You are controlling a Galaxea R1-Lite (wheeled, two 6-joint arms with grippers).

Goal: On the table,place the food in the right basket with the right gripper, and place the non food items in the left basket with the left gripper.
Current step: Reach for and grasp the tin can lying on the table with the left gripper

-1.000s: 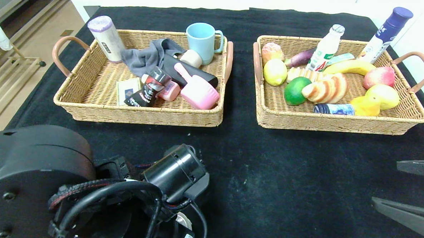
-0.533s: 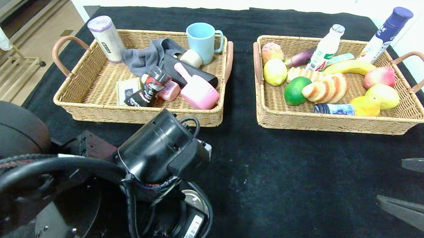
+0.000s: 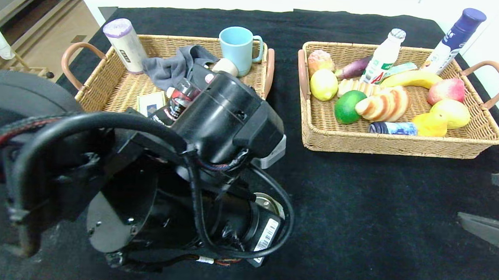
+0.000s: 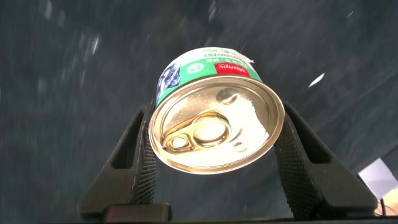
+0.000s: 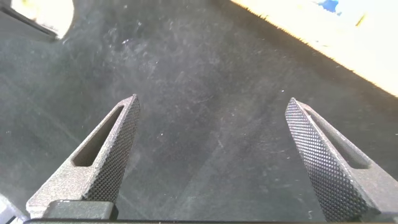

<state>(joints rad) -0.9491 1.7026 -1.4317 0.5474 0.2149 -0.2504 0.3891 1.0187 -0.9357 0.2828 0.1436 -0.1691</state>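
One tin can (image 4: 211, 127) gripped in our left gripper (image 4: 214, 155).
Our right gripper (image 5: 214, 155) hangs wide open over the black table (image 3: 356, 203).

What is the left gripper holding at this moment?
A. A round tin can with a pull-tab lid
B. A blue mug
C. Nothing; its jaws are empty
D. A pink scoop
A: in the left wrist view the left gripper has its jaws pressed against both sides of a tin can with a gold pull-tab lid and a green and red label.
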